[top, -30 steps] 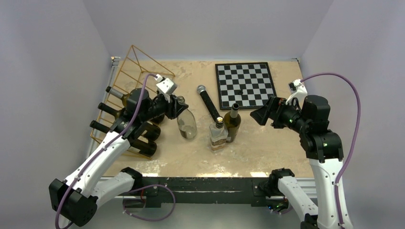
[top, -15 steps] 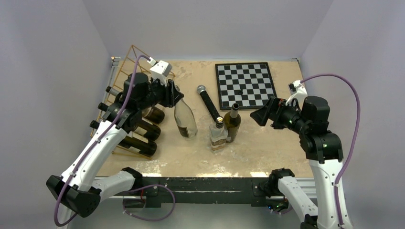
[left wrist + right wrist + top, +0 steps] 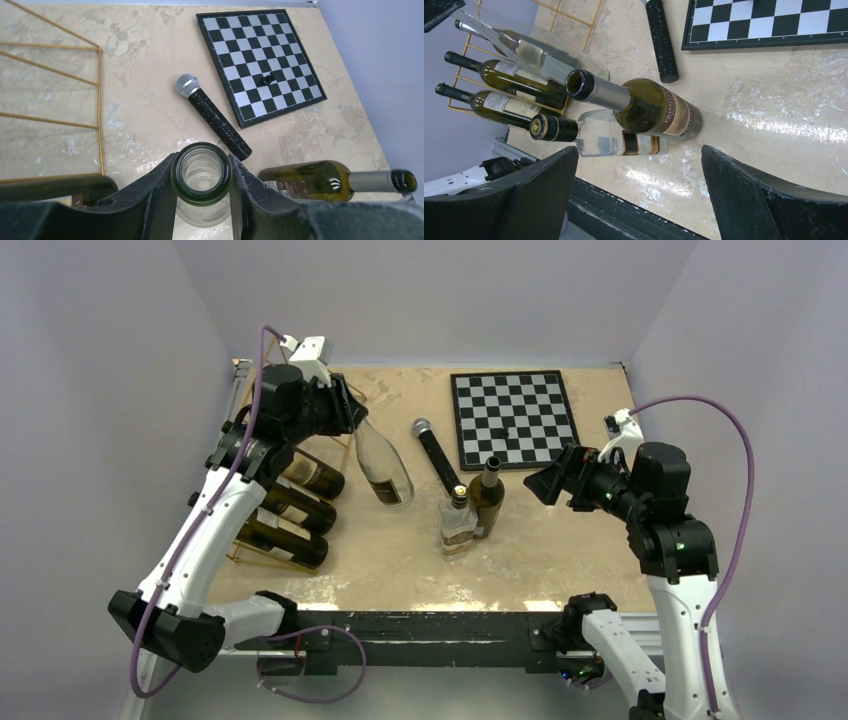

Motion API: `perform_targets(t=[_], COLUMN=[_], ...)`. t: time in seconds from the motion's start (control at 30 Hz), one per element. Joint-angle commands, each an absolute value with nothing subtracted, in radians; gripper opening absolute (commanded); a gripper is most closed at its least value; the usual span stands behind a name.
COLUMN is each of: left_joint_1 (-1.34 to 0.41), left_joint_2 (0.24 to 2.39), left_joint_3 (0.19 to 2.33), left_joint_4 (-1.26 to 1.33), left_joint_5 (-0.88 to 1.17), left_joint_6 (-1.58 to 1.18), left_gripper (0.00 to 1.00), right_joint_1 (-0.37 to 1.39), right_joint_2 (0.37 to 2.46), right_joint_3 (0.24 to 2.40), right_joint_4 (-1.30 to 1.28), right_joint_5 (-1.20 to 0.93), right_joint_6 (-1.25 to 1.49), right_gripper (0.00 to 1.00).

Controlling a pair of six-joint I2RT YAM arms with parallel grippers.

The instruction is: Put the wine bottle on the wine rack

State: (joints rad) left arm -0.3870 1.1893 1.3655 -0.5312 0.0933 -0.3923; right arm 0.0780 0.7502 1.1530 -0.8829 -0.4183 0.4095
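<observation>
Beige table (image 3: 400,565): beside the wine rack (image 3: 99,100), left gripper (image 3: 352,421) squeezes the tilted wine bottle (image 3: 383,468) by its neck; right gripper (image 3: 533,483) gapes apart.

Open over the bare table (image 3: 570,550) at lower right of the top view. Blocked at centre by two upright bottles (image 3: 475,502), side by side, and a microphone (image 3: 438,455) just behind. Crowded at left: wine rack (image 3: 99,100) loaded with three dark bottles (image 3: 295,508), tilted clear bottle (image 3: 382,468) alongside.
</observation>
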Motion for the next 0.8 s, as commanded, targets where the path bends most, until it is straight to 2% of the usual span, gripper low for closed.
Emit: perform_targets(t=[0.0,0.33,0.77], left_joint_1=[-0.291,-0.108,0.045], left_joint_2=[1.183,1.217,1.291], left_joint_3=[1.444,1.477,1.536], left_joint_4=[-0.363,-0.35,-0.341], left_joint_5=[0.176,0.175,0.194], left_joint_6=[-0.543,-0.564,-0.534], left_gripper=[0.0,0.0,0.0], right_joint_1=[0.076,0.076,0.076], right_joint_2=[0.738,0.677,0.652], right_joint_3=[1.173,1.268,1.272], right_joint_4=[-0.876,-0.921,-0.949], right_joint_5=[-0.406,-0.347,-0.316], right_joint_6=[0.413,0.395,0.379], right_gripper=[0.99,0.99,0.99])
